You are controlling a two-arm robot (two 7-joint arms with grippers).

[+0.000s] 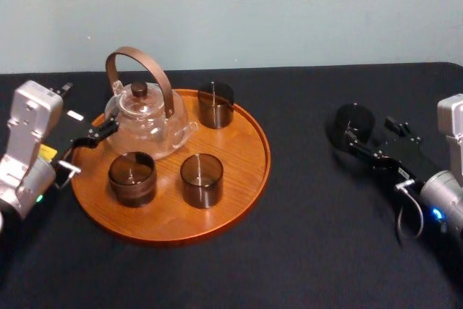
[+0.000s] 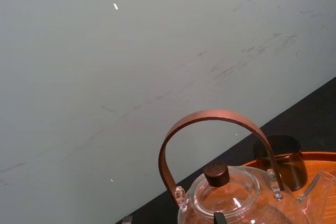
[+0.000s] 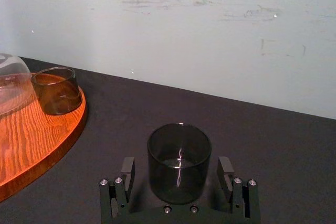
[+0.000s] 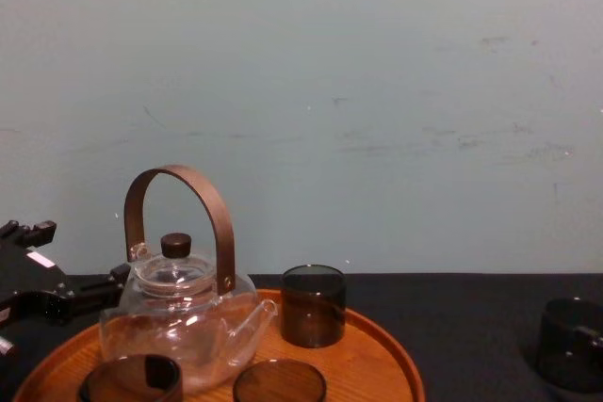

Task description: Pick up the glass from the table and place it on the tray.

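Right gripper (image 3: 177, 167) straddles the glass (image 3: 179, 148), jaws spread with a gap on each side and nothing grasped yet. The glass stands on the table (image 3: 273, 145), well apart from the tray (image 3: 31, 129). An off-centre squeeze could tip it, and the teapot (image 1: 148, 122) and other glasses (image 1: 202, 179) could get knocked. Left gripper (image 1: 92, 137) idles at the tray's left edge. No writing is readable.

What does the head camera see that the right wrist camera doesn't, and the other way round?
Head view: the whole tray, the teapot's handle, two near glasses, and the left gripper beside the teapot.
Right wrist view: the right gripper with jaws open either side of the glass, a gap on each side.
Both: that glass on the table, the tray's rim and the far glass.
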